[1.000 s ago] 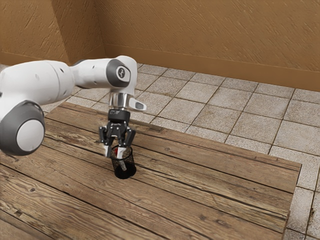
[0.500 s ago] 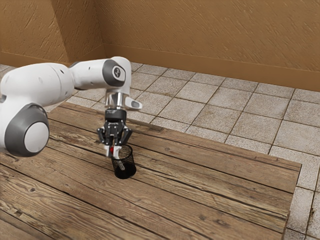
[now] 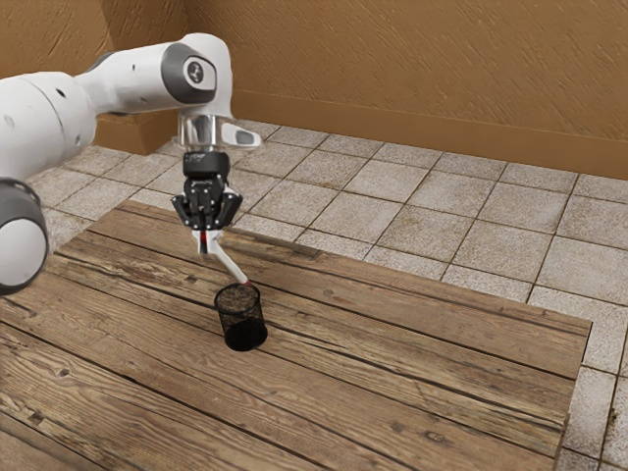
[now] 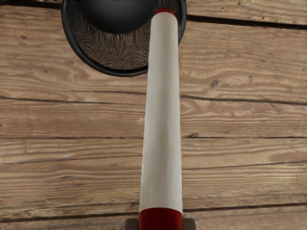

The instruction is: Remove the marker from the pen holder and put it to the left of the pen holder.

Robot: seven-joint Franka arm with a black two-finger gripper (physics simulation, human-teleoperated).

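The marker (image 3: 232, 267) hung slantwise from the pincer (image 3: 207, 243), which was closed on its red end, one fingertip on either side. The marker's other end, also red-tipped, was close by the rim of the black mesh pen holder (image 3: 241, 317); whether they touched, I could not tell. The holder stood upright on the wooden surface (image 3: 412, 392), beyond which lay a tiled floor (image 3: 417, 228).
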